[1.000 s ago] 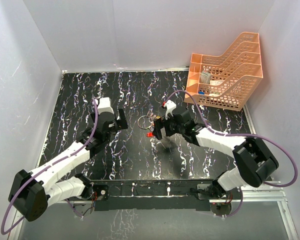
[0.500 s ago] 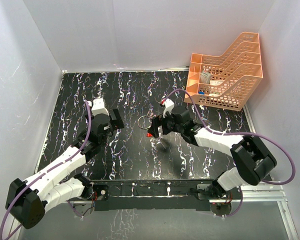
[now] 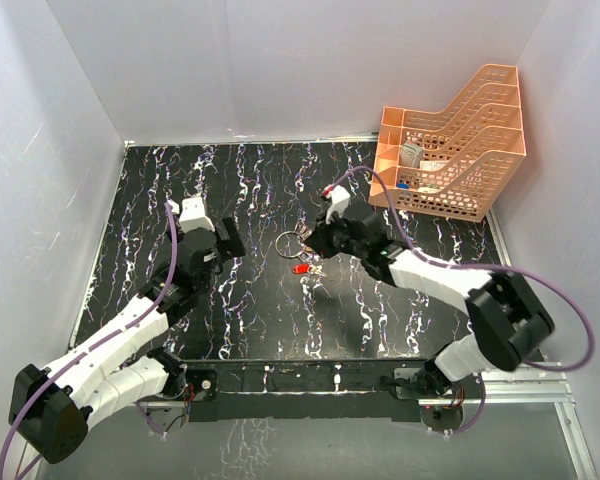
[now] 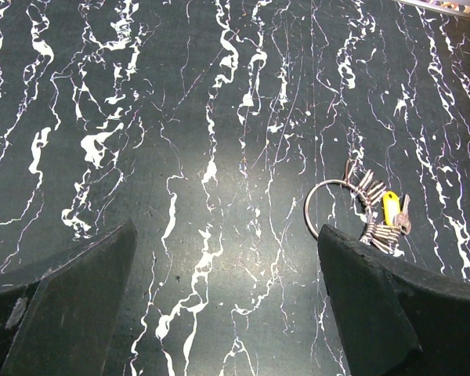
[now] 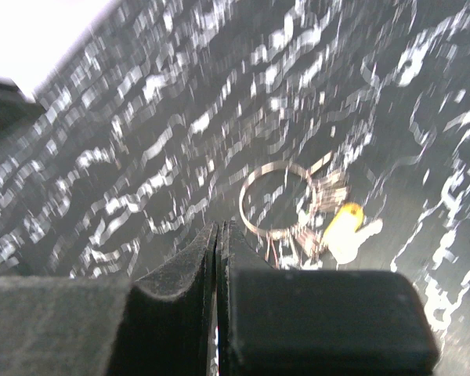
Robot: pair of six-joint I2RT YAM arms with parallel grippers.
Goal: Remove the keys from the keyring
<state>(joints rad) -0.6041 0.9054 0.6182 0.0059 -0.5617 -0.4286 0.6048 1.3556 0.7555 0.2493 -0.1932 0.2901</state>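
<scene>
The keyring [image 3: 288,243] lies flat on the black marbled table, a thin silver ring with small metal bits on its right side. A red-headed key [image 3: 300,268] lies just in front of it. My right gripper [image 3: 314,246] hovers above the ring's right edge, jaws pressed together. In the right wrist view the keyring [image 5: 278,200] and a yellow-headed key [image 5: 345,223] lie just beyond the shut right gripper [image 5: 219,233]; nothing shows between its pads. My left gripper [image 4: 227,290] is open, with the keyring [image 4: 329,207] and yellow key [image 4: 389,207] by its right finger [image 4: 384,305].
An orange mesh tray [image 3: 450,150] with small items stands at the back right corner. White walls close in the table on three sides. The left gripper [image 3: 226,241] hovers left of the ring, about a hand's width away.
The right gripper's jaws have closed from wide open and its tip has risen above the ring's right side. The left gripper has drawn slightly to the left, still open.
</scene>
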